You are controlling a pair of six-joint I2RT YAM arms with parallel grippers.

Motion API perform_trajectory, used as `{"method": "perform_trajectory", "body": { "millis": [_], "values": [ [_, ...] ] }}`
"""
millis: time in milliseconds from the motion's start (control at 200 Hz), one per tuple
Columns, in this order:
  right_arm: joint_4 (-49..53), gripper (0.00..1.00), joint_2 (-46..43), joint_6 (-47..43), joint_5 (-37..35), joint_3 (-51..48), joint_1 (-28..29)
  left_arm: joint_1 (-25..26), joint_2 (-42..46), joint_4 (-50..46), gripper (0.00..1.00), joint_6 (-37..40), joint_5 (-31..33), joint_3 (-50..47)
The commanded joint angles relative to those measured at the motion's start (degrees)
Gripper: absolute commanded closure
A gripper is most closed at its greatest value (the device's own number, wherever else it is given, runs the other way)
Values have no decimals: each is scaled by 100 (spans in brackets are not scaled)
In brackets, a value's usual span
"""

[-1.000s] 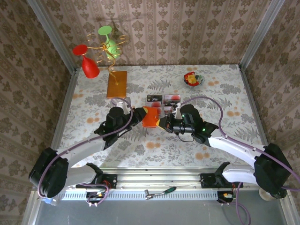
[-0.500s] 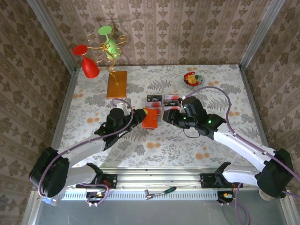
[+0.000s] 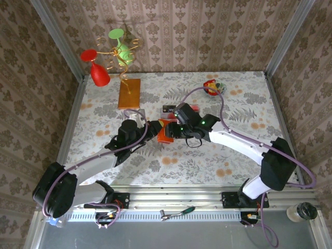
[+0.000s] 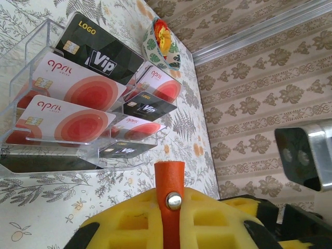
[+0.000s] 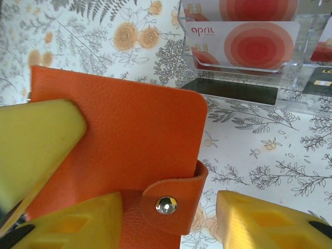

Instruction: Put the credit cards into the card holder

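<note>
Several credit cards (image 4: 78, 98) sit in the clear tray (image 4: 39, 33); card holder (image 5: 119, 135) snapped shut.

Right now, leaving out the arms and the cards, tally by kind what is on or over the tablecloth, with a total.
Goblets, red and green: 2
Wire stand: 1
Bowl: 1
Card holder: 1
Clear card tray: 1
Total: 6

"april" on red-white cards (image 4: 78, 93), "LOGO", "Vip" on black card (image 4: 104, 52)

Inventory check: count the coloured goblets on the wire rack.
2. The red goblet hangs on the left of the wire rack; the green goblet hangs higher, to its right. None seems hidden.
</note>
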State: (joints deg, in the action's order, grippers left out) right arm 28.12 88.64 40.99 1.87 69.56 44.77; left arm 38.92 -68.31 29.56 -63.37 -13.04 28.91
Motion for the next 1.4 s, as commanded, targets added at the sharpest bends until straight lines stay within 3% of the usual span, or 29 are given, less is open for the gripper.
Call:
{"method": "perform_trajectory", "body": {
  "millis": [0, 95, 330, 565, 735, 810, 900, 945, 1045, 1230, 1395],
  "values": [
    [236, 51, 199, -84, -509, 119, 27, 11, -7, 203, 100, 96, 19, 90],
    [232, 59, 270, -34, -793, -30, 20, 37, -7, 216, 100, 95, 38, 97],
    [115, 100, 269, 139, -1052, -605, -114, 92, 44, 252, 100, 66, 90, 106],
    [-181, 100, -269, 266, -898, -1619, -614, 129, 177, 243, 100, 62, 135, 115],
    [-207, 100, -940, 156, -396, -1969, -916, 127, 131, 409, 100, -105, 187, 71],
    [-325, 89, -1408, 168, -10, -2099, -942, 129, 60, 583, 100, -222, 170, 105],
    [-820, 56, -2003, 373, 649, -2340, -970, 125, -27, 752, 100, -389, 183, 183],
    [-1095, 44, -2238, 527, 866, -2430, -969, 127, -71, 853, 100, -475, 204, 215],
    [-1591, 29, -2488, 804, 1174, -2420, -967, 133, -196, 1157, 100, -714, 205, 288],
    [-2245, 25, -2132, 1072, 1480, -1963, -970, 174, -442, 1780, 100, -1131, 240, 408],
    [-2504, 32, -1581, 1110, 1416, -1628, -1015, 220, -491, 1946, 100, -1245, 300, 504]
  ]
}}
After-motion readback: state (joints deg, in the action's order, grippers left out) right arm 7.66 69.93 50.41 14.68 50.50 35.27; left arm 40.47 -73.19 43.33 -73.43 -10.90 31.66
